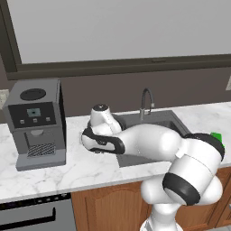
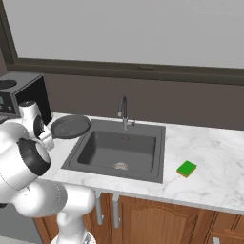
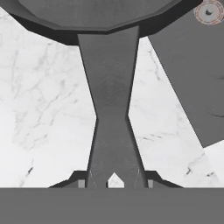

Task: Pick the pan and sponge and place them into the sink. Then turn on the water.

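Observation:
The dark grey pan (image 2: 70, 126) sits level beside the sink's left rim. Its handle (image 3: 111, 109) runs down the hand view into my gripper (image 3: 114, 181), which is shut on the handle's end. In the right base view the gripper (image 2: 48, 137) is just left of the pan. The green and yellow sponge (image 2: 186, 168) (image 1: 216, 136) lies on the counter right of the sink (image 2: 157, 162) (image 1: 170, 118) (image 3: 188, 74). The basin holds nothing but its round drain (image 2: 120, 166). The water is out of view.
The curved faucet (image 2: 124, 112) (image 1: 146, 102) stands behind the basin. A grey coffee machine (image 1: 38, 122) (image 2: 24, 93) stands on the marble counter (image 2: 209, 157) left of the pan. Wooden cabinet doors run below the counter edge.

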{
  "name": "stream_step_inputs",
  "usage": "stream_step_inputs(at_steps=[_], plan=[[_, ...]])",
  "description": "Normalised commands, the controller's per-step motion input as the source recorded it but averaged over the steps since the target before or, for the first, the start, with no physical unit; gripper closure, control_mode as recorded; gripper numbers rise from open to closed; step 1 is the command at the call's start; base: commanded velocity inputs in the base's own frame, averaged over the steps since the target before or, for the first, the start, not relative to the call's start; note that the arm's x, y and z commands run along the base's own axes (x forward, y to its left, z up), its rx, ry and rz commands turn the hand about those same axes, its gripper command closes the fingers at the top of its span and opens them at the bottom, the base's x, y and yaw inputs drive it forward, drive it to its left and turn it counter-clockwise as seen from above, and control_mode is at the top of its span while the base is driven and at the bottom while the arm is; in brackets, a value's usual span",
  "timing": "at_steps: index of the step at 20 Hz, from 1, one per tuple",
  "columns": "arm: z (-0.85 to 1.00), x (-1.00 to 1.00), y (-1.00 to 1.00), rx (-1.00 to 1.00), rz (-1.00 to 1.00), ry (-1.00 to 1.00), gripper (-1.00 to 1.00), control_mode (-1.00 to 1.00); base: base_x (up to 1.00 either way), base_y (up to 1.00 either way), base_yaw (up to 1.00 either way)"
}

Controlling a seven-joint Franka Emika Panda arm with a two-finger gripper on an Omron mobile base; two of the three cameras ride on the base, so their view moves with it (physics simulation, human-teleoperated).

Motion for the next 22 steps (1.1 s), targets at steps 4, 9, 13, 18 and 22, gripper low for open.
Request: stream_step_inputs(at_steps=[4,9,13,18,22], plan=[[0.20,-0.08,-0.18,0.00,-0.16,0.00,1.00,-1.00,0.00,0.00,0.00],[0.13,-0.09,-0.30,0.00,-0.13,0.00,1.00,-1.00,0.00,0.00,0.00],[0.07,-0.11,-0.41,0.00,-0.09,0.00,1.00,-1.00,0.00,0.00,0.00],[0.00,-0.11,-0.40,0.03,-0.06,-0.04,1.00,-1.00,0.00,0.00,0.00],[0.00,-0.12,-0.37,0.05,-0.04,-0.06,1.00,-1.00,0.00,0.00,0.00]])
